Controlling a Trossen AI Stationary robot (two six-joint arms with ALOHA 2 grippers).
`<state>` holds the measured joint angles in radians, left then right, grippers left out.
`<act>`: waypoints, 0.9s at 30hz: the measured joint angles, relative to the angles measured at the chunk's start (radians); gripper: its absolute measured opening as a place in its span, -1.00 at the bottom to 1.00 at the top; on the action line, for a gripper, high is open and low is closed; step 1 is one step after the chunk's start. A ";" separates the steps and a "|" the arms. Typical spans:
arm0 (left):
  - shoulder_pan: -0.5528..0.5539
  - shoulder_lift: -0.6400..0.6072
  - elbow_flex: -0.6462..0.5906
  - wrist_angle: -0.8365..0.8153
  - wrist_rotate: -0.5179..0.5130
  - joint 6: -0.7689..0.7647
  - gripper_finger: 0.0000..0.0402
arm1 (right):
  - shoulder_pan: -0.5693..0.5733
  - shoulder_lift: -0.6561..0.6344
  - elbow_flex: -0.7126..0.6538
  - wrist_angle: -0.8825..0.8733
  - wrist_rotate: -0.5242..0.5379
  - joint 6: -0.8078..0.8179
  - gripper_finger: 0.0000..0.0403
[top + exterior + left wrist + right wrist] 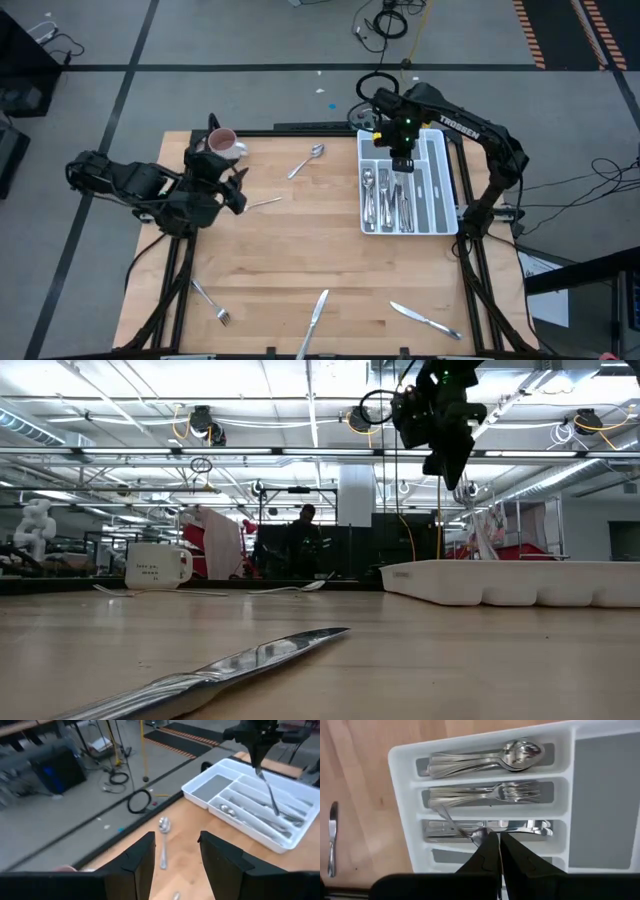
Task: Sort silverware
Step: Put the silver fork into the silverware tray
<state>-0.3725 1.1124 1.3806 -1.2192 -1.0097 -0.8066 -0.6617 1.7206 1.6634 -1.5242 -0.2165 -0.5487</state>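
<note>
Two pincers, right pincer (495, 842) clenched on a fork (451, 824) above tray (447, 180), left pincer (175, 855) released near mug (224, 143).

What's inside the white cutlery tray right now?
The tray holds stacked spoons, forks and knives. The right tool hides part of the knife slot.

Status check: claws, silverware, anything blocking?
Right claw shut on a utensil above the tray. Left claw open, moving by the mug. Spoon loose on table; nothing blocking.
</note>
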 joint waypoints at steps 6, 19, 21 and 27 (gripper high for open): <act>0.000 -0.130 -0.245 0.163 0.048 -0.064 -0.19 | 0.000 0.044 0.000 0.047 -0.099 -0.027 -1.00; 0.000 -0.218 -0.456 0.360 0.073 -0.078 -0.19 | -0.006 0.132 -0.066 0.089 -0.130 -0.089 -1.00; 0.000 -0.218 -0.456 0.362 0.073 -0.078 -0.19 | -0.015 0.132 -0.108 0.120 -0.131 -0.094 -1.00; 0.000 -0.218 -0.456 0.366 0.066 -0.070 -0.19 | -0.040 0.132 -0.253 0.288 -0.137 -0.096 -1.00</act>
<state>-0.3725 0.8944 0.9241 -0.8528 -0.9436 -0.8768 -0.7016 1.8526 1.4100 -1.2359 -0.3534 -0.6443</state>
